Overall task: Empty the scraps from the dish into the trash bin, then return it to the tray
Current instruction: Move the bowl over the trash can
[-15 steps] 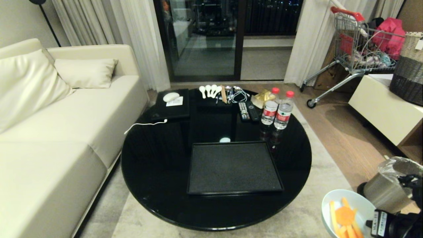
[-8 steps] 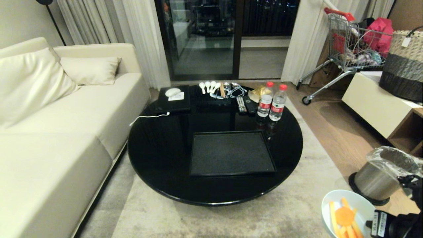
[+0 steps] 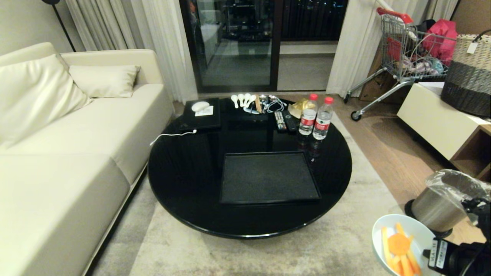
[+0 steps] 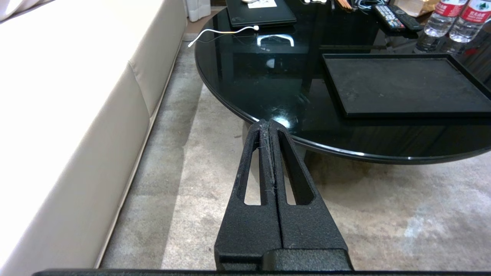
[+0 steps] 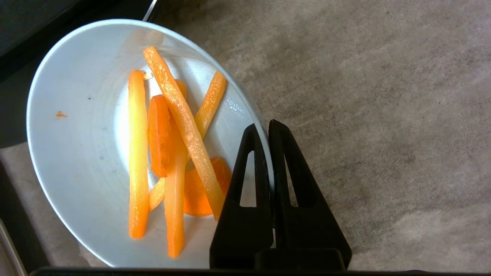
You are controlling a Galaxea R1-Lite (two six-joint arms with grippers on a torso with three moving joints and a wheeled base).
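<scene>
So we're at the carry-to-the-bin stage, I'd say: the right gripper (image 5: 264,128) has its jaws pinched tight on the rim of the small round white dish (image 5: 76,115), one finger inside and one outside, and the dish hangs over the beige carpet (image 5: 364,96) with the thin orange and pale yellow scraps (image 5: 174,145) all piled inside, nothing dumped yet. The small brushed-steel trash bin (image 3: 435,209) with its clear liner bag stands on the floor just beside the dish, a bit further from the robot, and it looks tilted in the head view. My guess for the next move: swing the dish over the bin's open mouth and tip it so the strips slide out, keeping the rim pinch firm because a thin edge grip like that could slip once it's angled. The left gripper (image 4: 269,126) is parked with its jaws pressed together and empty, hanging over the carpet near the edge of the round glossy black desk (image 3: 184,184). The big flat black tray (image 3: 268,178) with its low rim sits bare on the desk, well apart from the bin, waiting for the dish to come back. Further along the desk from the tray are two water bottles (image 3: 315,117), remotes, white spoons and a black laptop-like slab. Cream sofa (image 3: 65,153) on the far side of the desk from the bin.
</scene>
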